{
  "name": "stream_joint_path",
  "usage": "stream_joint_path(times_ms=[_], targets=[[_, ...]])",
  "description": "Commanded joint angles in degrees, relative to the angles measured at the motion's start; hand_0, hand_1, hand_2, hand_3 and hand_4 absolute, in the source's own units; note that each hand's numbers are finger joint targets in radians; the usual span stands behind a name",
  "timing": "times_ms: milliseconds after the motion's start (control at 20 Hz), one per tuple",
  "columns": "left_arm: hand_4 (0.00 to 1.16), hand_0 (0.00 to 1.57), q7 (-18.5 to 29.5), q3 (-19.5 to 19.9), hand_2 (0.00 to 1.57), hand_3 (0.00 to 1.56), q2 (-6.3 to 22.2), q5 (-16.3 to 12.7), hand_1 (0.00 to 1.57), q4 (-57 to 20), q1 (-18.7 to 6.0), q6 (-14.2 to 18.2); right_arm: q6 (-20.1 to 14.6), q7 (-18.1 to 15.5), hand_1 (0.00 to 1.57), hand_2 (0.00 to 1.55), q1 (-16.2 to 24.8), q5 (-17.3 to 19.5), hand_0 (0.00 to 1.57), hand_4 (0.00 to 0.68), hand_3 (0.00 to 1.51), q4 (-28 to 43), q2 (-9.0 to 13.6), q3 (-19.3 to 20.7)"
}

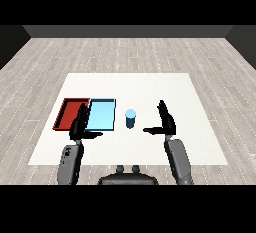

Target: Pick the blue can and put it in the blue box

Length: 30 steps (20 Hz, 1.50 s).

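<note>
Blue can (130, 118): upright on the surface, just right of the blue tray (102, 115), ungrasped. My right hand (166, 121), fingers apart, flanks it for approach; left hand (80, 125) likewise relaxed over trays.

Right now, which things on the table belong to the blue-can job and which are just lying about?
Job:
- blue can, upright, right of the trays
- light blue tray
- right hand, open beside the can

Lying about:
- red tray
- left hand, open over the trays

Two grey forearms — smooth, tapered casings — each ending in a black hand: left hand (80, 125), right hand (166, 122).
</note>
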<state>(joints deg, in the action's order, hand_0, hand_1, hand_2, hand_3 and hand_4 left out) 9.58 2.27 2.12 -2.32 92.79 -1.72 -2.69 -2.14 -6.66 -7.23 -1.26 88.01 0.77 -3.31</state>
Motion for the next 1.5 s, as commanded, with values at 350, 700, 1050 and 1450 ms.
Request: stream_joint_path(times_ms=[350, 700, 1050, 1450], targets=[[0.0, 0.0, 14.23, 1.41, 0.0, 0.0, -0.78, -4.5, 0.0, -0.46, 2.3, -3.41, 0.11, -9.5, 0.0, 0.0, -0.77, -5.18, 0.0, 0.0, 0.0, -1.7, -0.77, -3.18], [0.0, 0.0, 17.11, 1.11, 0.0, 0.0, -1.31, -4.24, 0.0, -5.64, 0.64, -2.71, -0.38, -8.27, 0.0, 0.0, -0.95, -4.57, 0.0, 0.0, 0.0, -2.67, -0.77, -2.13], [0.0, 0.0, 14.54, -0.79, 0.0, 0.0, -1.68, -3.29, 0.0, -1.51, 1.72, -0.32, -1.68, -10.47, 0.0, 0.0, -4.54, -9.14, 0.0, 0.0, 0.0, -10.77, -0.77, -3.07], [0.0, 0.0, 14.96, 1.08, 0.0, 0.0, -1.01, -5.79, 0.0, -3.33, 1.1, -1.51, -2.1, -10.45, 0.0, 0.0, -7.07, -12.19, 0.0, 0.0, 0.0, -16.8, -0.77, -2.67]])
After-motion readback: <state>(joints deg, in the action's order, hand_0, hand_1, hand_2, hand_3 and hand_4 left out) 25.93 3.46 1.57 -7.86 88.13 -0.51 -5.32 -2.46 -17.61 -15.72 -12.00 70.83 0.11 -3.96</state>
